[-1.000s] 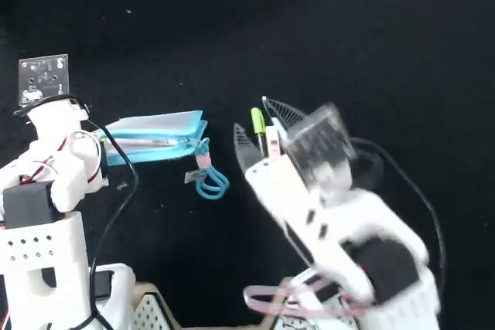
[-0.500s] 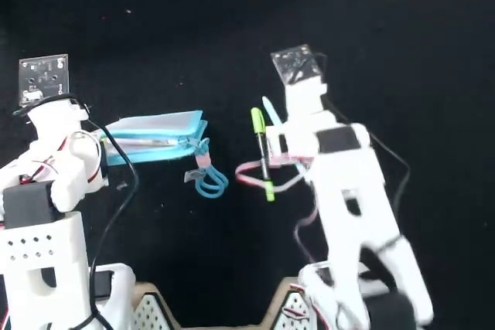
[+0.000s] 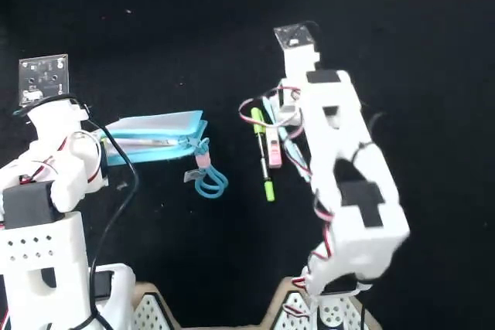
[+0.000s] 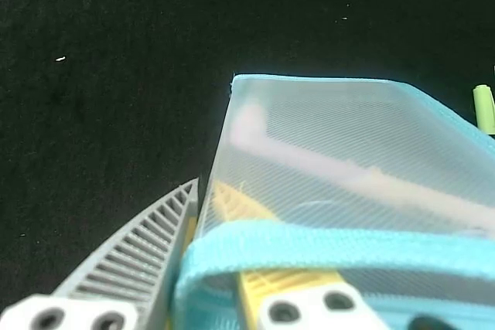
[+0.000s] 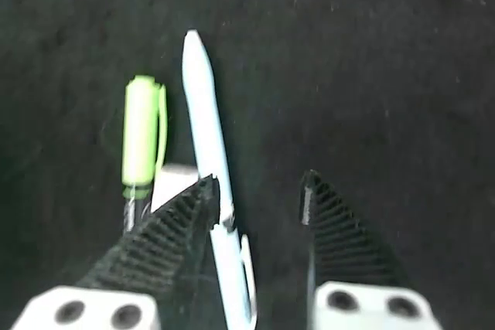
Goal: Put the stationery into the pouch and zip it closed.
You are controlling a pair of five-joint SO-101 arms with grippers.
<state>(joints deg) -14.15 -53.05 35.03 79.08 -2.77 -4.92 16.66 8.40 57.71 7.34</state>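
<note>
Your R gripper point(image 5: 258, 182) sits open w/ blue pen point(image 5: 203, 113) right by one jaw, so closing may skid it away from the green pen point(image 5: 141, 129); L gripper point(image 4: 203, 205) clamps pouch point(image 4: 348, 152)

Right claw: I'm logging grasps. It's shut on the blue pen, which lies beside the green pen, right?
No. The right claw is open, not shut on the blue pen: the right wrist view shows its fingers apart. The blue pen does lie beside the green pen.

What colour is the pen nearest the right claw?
Pale blue. The pen shows best in the right wrist view.
</note>
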